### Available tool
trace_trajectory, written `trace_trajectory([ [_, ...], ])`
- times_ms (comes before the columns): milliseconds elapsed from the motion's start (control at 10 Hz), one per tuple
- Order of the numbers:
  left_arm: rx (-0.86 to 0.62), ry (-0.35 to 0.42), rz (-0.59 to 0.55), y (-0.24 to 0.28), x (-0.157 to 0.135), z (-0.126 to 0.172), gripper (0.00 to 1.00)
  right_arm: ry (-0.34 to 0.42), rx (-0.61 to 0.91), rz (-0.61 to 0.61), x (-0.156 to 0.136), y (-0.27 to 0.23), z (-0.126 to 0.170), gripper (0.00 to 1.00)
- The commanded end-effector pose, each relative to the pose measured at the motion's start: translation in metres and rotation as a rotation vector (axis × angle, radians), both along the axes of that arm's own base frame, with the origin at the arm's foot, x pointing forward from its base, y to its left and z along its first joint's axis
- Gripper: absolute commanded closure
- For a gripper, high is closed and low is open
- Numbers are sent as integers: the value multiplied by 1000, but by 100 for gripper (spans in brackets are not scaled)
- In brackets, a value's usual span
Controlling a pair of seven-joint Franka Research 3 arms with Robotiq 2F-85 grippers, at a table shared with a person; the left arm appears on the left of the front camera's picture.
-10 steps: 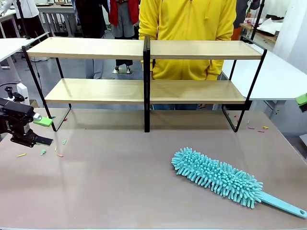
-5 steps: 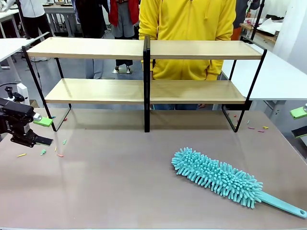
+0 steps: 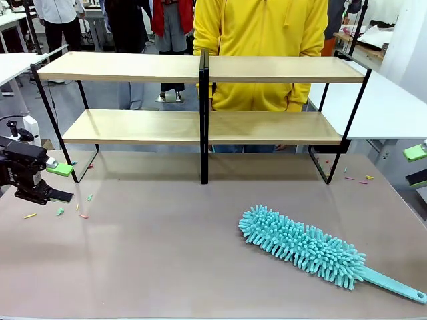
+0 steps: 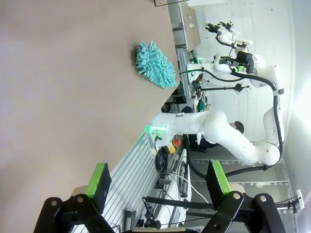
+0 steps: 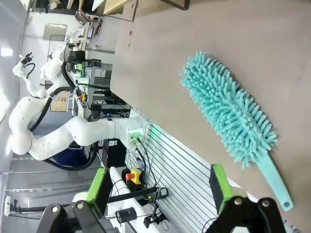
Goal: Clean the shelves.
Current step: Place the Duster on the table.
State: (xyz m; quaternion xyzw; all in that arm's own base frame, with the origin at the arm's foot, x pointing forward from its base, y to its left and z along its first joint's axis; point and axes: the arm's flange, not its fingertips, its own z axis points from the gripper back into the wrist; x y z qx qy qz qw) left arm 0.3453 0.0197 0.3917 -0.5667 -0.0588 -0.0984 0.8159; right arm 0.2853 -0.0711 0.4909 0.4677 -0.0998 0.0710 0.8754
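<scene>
The shelves (image 3: 133,67) stand across the far side of the table, two light-wood boards in a black frame with a black centre post, both bare. A teal fluffy duster (image 3: 303,247) lies on the table at the front right, its handle pointing to the right corner; it also shows as the duster (image 5: 228,111) and, far off, the duster (image 4: 154,64). My left gripper (image 3: 61,183) is open at the table's left edge, with nothing between its fingers (image 4: 99,178). At the right edge my right gripper (image 3: 417,165) is open and apart from the duster, nothing in it (image 5: 158,189).
A person in a yellow hoodie (image 3: 260,40) stands right behind the shelves. Small coloured scraps (image 3: 83,207) lie on the table near my left gripper, and more scraps (image 3: 357,179) by the shelves' right foot. White tables (image 3: 393,107) flank both sides.
My right gripper has come lower and further into view at the right edge, its fingers spread. The duster and my left gripper have not moved.
</scene>
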Motion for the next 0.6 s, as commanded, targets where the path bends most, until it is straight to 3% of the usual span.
trace_trajectory([
  [0, -35, -24, 2, -3, -3, 0, 0, -21, -11, 4, 3, -3, 0, 0],
  [500, -35, -24, 2, -3, -3, 0, 0, -21, -11, 4, 3, -3, 0, 0],
])
